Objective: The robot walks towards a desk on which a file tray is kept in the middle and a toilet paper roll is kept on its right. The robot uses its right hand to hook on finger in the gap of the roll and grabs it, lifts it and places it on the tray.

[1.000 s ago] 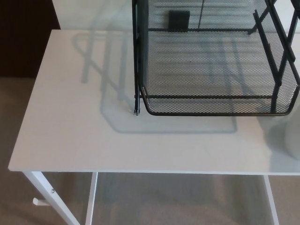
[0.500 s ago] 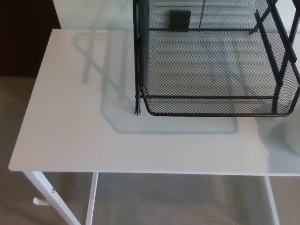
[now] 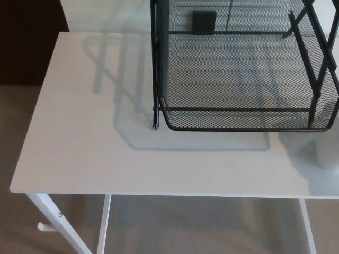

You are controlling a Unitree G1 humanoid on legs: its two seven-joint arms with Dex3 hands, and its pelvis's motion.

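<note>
My robot hand is not showing, so I cannot tell its state; reaching blind, I am risking missing the roll [image 3: 329, 153] cropped at the right edge.

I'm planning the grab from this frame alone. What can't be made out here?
Toilet paper roll: head view, cut off by the right edge; only a pale sliver shows, centre gap unseen.
File tray: head view, top and right edges cut off its back and side.
Dark square seen through the mesh: too blurred to identify.
Both hands: outside the picture.
</note>
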